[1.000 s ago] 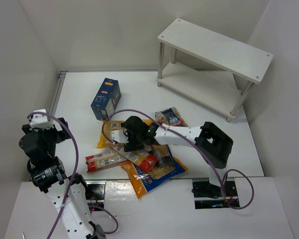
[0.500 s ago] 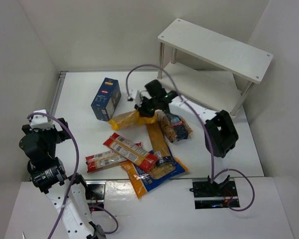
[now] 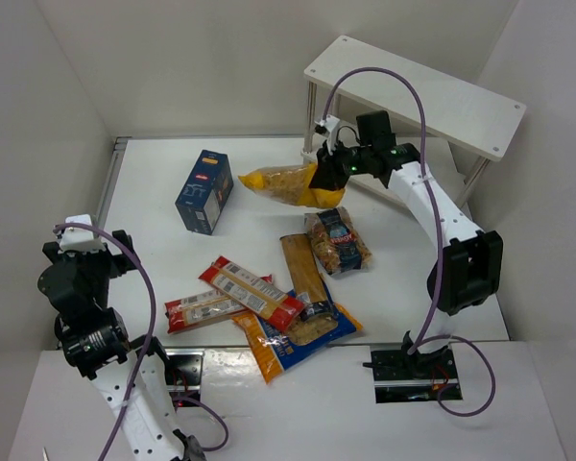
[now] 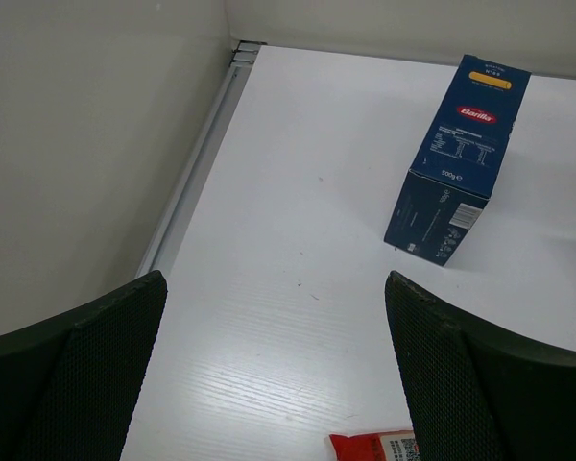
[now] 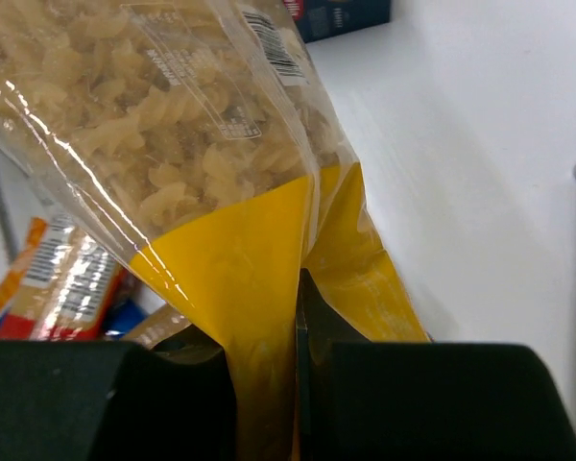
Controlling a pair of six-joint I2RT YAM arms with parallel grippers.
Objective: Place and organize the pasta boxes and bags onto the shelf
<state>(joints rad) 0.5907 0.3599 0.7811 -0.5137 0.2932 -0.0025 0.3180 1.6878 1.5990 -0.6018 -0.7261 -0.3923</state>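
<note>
**A:** How far along is the shelving?

**B:** Barely begun, I'd say. No pack shows on either tier of the shelf (image 3: 413, 96), and only one is in the air.

**A:** Which one?

**B:** The yellow bag (image 3: 280, 184). The right tool (image 5: 298, 379) is narrowed onto its yellow end. The bag hangs clear of the bench (image 3: 403, 279), just beside the shelf's left legs and roughly level with the lower tier.

**A:** Is the grip sound?

**B:** In the wrist view the film is squeezed between the jaws, and the pasta-filled part sags away from them. It looks held, but only by an edge, so it may swing.

**A:** And the other arm?

**B:** The left tool (image 4: 278, 384) stands wide and holds nothing. It hovers over the bench's left side, with the carton (image 4: 458, 158) ahead of it.

**A:** What is left to do?

**B:** Nearly everything. The carton sits apart at the back left. The small bag (image 3: 337, 240) lies mid-bench. Nearer the arms, two spaghetti packs (image 3: 252, 291) lie overlapping, a long tan pack (image 3: 300, 269) lies beside them, and the orange bag (image 3: 288, 346) is partly under the heap. All of these need lifting and arranging once the yellow bag is set down.
</note>
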